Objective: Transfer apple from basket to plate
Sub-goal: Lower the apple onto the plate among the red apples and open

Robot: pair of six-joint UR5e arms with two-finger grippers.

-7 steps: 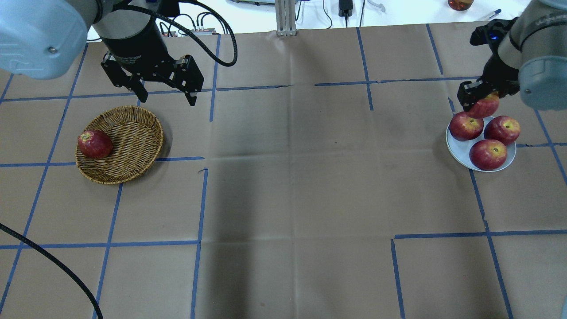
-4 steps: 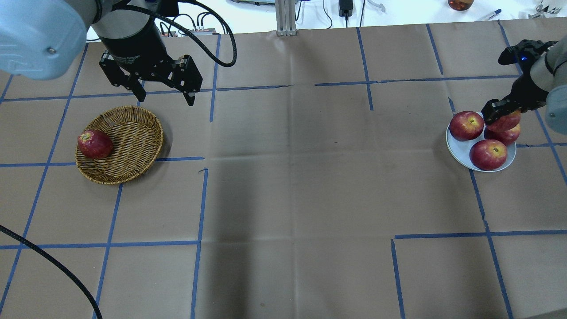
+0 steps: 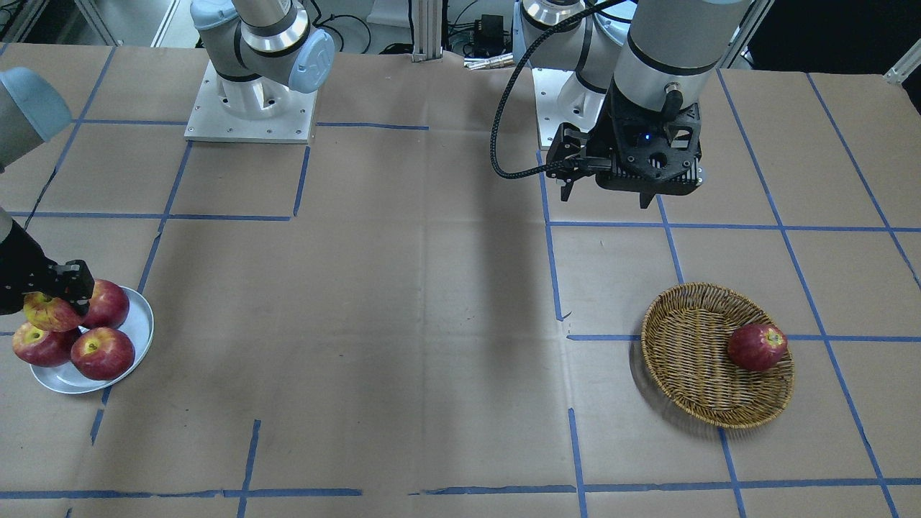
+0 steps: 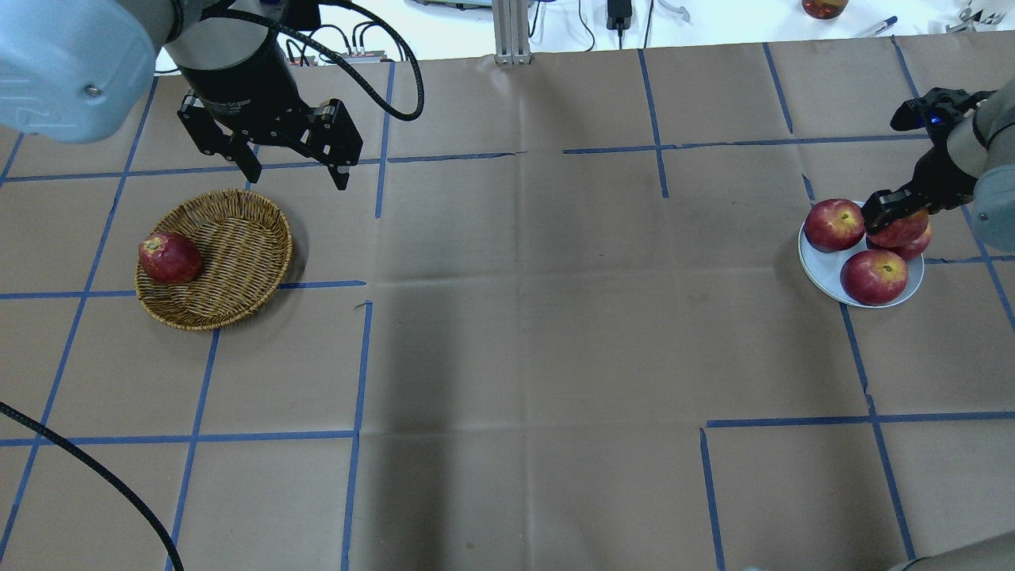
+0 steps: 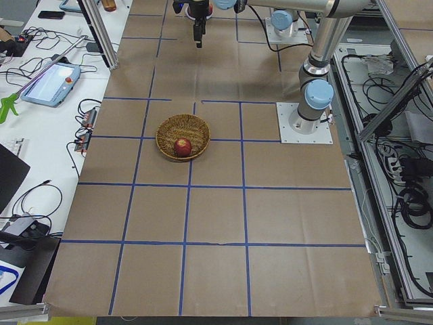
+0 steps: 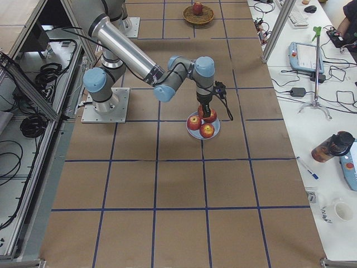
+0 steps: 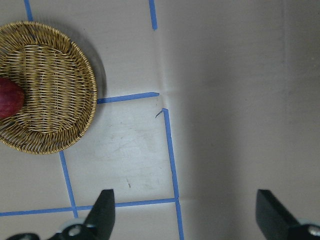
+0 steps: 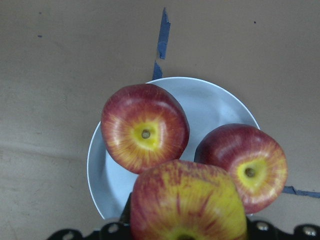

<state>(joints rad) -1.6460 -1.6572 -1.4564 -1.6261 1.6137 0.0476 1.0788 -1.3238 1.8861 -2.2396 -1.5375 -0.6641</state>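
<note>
**Streaked apple brought over the crowded plate, not yet released**

The red apple with the broad yellow, streaked patch (image 8: 185, 200) is clamped between the jaws of the right gripper (image 4: 896, 218). Within the last second it has been carried inward from the far rim of the small round grey-white plate (image 8: 210, 102) and lowered onto the three red apples (image 4: 874, 276) there, possibly touching one. Only release seems left, and a roll-off is conceivable. Well apart from the plate, the left gripper (image 4: 299, 178) is held wide and empty beside the round woven wicker basket (image 4: 238, 238).

Even bright overhead light, soft shadows, sharp.
</note>
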